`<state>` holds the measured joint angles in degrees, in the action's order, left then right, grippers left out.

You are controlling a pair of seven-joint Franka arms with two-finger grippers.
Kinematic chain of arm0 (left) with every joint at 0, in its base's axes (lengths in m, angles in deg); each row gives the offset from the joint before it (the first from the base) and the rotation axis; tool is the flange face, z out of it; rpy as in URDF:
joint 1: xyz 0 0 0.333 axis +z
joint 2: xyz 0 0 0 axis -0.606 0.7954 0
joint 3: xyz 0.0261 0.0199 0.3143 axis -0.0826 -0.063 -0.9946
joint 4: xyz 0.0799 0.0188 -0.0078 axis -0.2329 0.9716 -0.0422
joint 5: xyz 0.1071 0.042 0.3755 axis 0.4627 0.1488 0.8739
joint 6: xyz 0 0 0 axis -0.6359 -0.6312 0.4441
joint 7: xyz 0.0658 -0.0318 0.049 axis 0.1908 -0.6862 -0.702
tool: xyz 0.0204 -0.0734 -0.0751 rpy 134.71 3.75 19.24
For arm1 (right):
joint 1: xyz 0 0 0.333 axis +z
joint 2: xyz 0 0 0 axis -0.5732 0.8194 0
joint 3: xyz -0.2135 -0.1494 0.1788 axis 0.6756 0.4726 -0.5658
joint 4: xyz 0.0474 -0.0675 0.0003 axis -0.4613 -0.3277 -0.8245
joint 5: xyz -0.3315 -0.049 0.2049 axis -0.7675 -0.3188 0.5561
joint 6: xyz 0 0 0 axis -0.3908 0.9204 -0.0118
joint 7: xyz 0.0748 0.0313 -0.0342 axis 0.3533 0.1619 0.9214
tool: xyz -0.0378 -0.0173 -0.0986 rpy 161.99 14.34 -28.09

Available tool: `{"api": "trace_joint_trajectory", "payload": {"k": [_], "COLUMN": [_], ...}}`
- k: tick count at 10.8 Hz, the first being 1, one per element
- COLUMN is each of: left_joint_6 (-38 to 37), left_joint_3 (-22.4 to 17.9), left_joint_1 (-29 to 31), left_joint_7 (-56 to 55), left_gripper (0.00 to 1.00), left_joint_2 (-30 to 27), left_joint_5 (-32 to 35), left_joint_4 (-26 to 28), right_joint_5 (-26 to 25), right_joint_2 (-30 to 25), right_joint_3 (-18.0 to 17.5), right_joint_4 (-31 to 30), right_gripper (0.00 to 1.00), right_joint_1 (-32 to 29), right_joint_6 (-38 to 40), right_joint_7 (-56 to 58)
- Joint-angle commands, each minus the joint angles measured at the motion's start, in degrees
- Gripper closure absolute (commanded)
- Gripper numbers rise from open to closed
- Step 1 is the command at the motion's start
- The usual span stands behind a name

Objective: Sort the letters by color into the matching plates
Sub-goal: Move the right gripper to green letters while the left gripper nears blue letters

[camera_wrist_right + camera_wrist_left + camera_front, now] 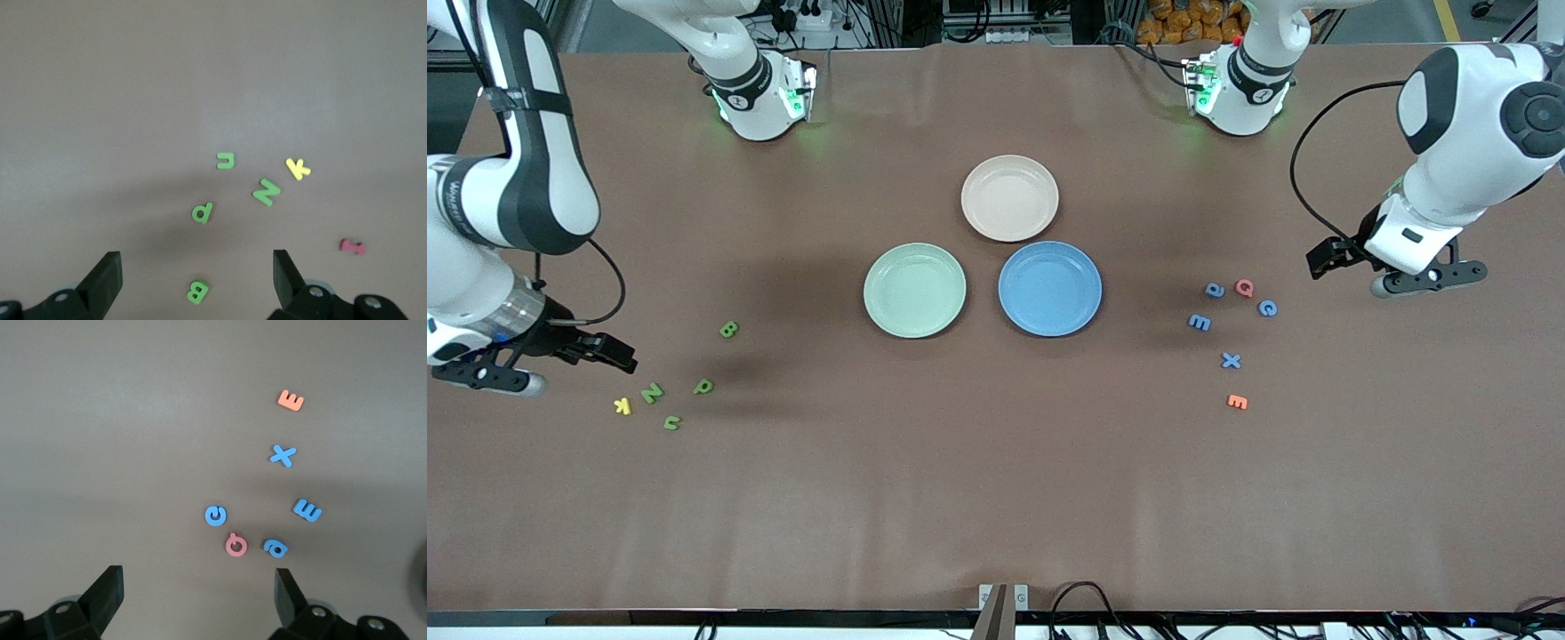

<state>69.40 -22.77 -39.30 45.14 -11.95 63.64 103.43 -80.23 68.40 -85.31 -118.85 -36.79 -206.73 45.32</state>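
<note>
Green U (672, 423): nearest the front camera of all the letters, flat on the desk (996, 498) toward the right arm's end.
Green N (652, 392): just beside the U, a little farther from the camera, with a yellow K (623, 406) next to it.
Green P (703, 386): near the N, on its plate-ward side.
Green B (729, 329): farthest of the green four, apart from the rest.
Pink letter (352, 247): seen only in the right wrist view, lying off beside the K.
Blue X (1231, 360): toward the left arm's end, with an orange E (1237, 402) nearer the camera.
Blue m (1200, 322), blue a (1215, 290), blue C (1267, 308): clustered farther back than the X, around a red letter (1244, 287).
Green plate (915, 290): mid-desk, bare, just beside the blue plate (1049, 288).
Beige-pink plate (1010, 197): farther from the camera, close to both.
Right gripper (605, 349): fingers spread wide, hanging over bare desk near the green letters, holding nothing.
Left gripper (1327, 258): fingers spread wide, over bare desk near the blue cluster, holding nothing.
</note>
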Motion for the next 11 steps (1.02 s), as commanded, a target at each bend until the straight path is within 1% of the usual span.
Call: {"api": "trace_joint_trajectory", "payload": {"k": [1,2,3,4,6,8,11], "left_joint_6": [7.1,8.7,11.1,13.5,15.2,17.4,22.4], "left_joint_3": [0.2,0.2,0.3,0.3,0.3,0.3,0.3], "left_joint_1": [0.3,0.3,0.2,0.2,0.0,0.0,0.2], "left_joint_7": [-1.6,-1.6,-1.8,-2.5,-3.6,-3.7,-3.7], "left_gripper": [0.0,0.0,0.0,0.0,0.0,0.0,0.0], "left_joint_2": [-0.9,0.2,0.8,1.7,3.4,5.7,9.2], "left_joint_5": [-0.7,-0.7,-0.7,-0.7,-0.7,-0.7,-0.7], "left_joint_4": [6.8,7.8,9.3,10.5,11.1,11.4,12.1], "right_joint_5": [1.2,1.6,3.2,5.7,9.2,9.6,9.6], "right_joint_2": [2.9,4.5,5.9,6.8,8.3,9.9,11.3], "right_joint_3": [-0.3,-0.3,-0.3,-0.3,-0.3,-0.3,-0.2], "right_joint_4": [-1.8,-1.9,-2.4,-3.5,-5.9,-7.4,-9.5], "right_gripper": [0.0,0.0,0.0,0.0,0.0,0.0,0.0], "right_joint_1": [-0.1,0.0,0.0,0.0,0.0,0.7,1.9], "right_joint_6": [-3.1,-3.9,-4.8,-6.7,-10.0,-12.3,-13.1], "right_joint_7": [-12.4,-16.2,-18.9,-21.1,-24.7,-30.9,-34.8]}}
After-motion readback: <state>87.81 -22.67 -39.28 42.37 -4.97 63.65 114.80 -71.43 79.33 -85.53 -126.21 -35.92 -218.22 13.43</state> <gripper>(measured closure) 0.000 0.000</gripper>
